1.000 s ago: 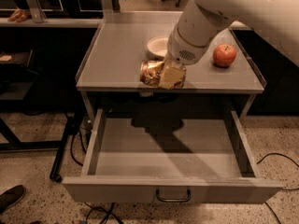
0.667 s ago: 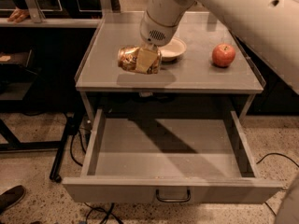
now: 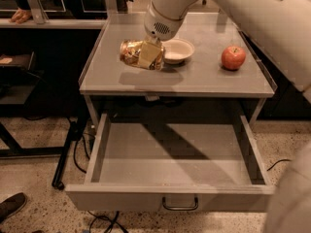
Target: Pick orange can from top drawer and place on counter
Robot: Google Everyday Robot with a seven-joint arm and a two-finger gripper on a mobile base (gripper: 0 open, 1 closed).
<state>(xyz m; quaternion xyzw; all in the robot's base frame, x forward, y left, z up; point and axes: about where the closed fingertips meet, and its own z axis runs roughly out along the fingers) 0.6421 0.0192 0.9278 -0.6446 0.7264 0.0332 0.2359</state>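
My gripper [image 3: 148, 56] hangs over the left middle of the grey counter [image 3: 121, 81]. It is shut on the orange can [image 3: 132, 53], a shiny gold-orange dented can held on its side a little above the counter top, with its shadow just below. My white arm comes in from the upper right. The top drawer [image 3: 175, 178] stands pulled out below the counter, its floor bare, with a small dark loop handle [image 3: 180, 205] on the front panel.
A white bowl [image 3: 178, 50] sits on the counter just to the right of the can. A red apple [image 3: 233, 58] lies at the counter's right. Dark cables and a stand leg [image 3: 65, 154] are on the floor at left. A shoe [image 3: 12, 207] shows at bottom left.
My gripper has carried the can left and farther back over the counter, from the front middle to beside the bowl.
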